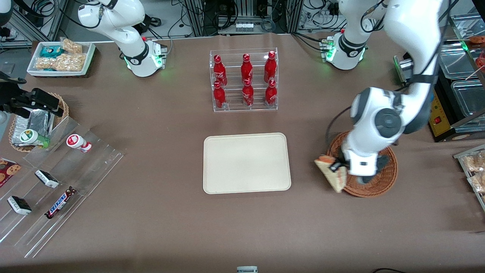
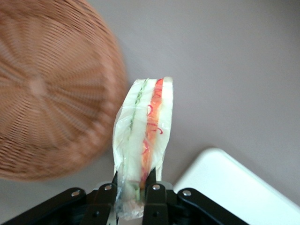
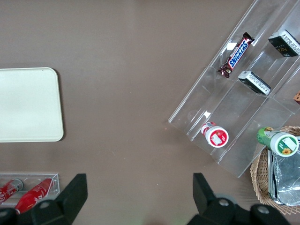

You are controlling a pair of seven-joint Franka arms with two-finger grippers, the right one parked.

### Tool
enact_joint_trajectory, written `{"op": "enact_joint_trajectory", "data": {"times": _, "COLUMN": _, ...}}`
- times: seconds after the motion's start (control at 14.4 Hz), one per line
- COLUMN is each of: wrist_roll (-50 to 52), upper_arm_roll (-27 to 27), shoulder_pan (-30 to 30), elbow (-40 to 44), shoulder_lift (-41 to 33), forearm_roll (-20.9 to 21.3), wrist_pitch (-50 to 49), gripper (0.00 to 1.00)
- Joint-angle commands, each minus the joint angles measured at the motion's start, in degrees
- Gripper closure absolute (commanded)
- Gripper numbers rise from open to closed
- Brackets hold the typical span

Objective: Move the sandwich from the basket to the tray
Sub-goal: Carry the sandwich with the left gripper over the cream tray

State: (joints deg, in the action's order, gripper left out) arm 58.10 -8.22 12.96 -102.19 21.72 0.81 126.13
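The sandwich (image 1: 332, 173) (image 2: 143, 136) is held up off the table, pinched at one end between the two fingers (image 2: 152, 194) of the gripper (image 1: 338, 165) (image 2: 133, 190). It hangs over the basket's edge nearest the tray, its filling stripe showing through clear wrap. The basket (image 1: 382, 182) (image 2: 44, 89) sits under the working arm's wrist with nothing visible in it. The tray (image 1: 246, 163) (image 2: 239, 183) (image 3: 28, 104) lies bare, a short way from the basket toward the parked arm's end. A clear rack of red bottles (image 1: 244, 80) stands farther from the front camera than the tray.
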Motion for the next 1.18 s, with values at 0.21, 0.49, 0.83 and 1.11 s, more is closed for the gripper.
{"op": "enact_joint_trajectory", "data": {"times": 0.21, "wrist_roll": 0.26, "upper_arm_roll": 0.57, "shoulder_pan": 12.69, "elbow": 12.44, "shoulder_lift": 10.17, "forearm_roll": 2.77, "wrist_pitch": 1.48, "gripper": 0.96}}
{"op": "enact_joint_trajectory", "data": {"times": 0.49, "wrist_roll": 0.70, "upper_arm_roll": 0.48, "shoulder_pan": 18.50, "elbow": 18.33, "shoulder_lift": 15.80, "forearm_roll": 6.83, "wrist_pitch": 2.71, "gripper": 0.95}}
{"op": "enact_joint_trajectory", "data": {"times": 0.83, "wrist_roll": 4.39, "upper_arm_roll": 0.57, "shoulder_pan": 23.42, "elbow": 19.84, "shoulder_lift": 17.74, "forearm_roll": 7.27, "wrist_pitch": 2.98, "gripper": 0.94}}
{"op": "enact_joint_trajectory", "data": {"times": 1.11, "wrist_roll": 5.01, "upper_arm_roll": 0.57, "shoulder_pan": 25.44, "elbow": 19.40, "shoulder_lift": 18.88, "forearm_roll": 9.28, "wrist_pitch": 3.15, "gripper": 0.93}}
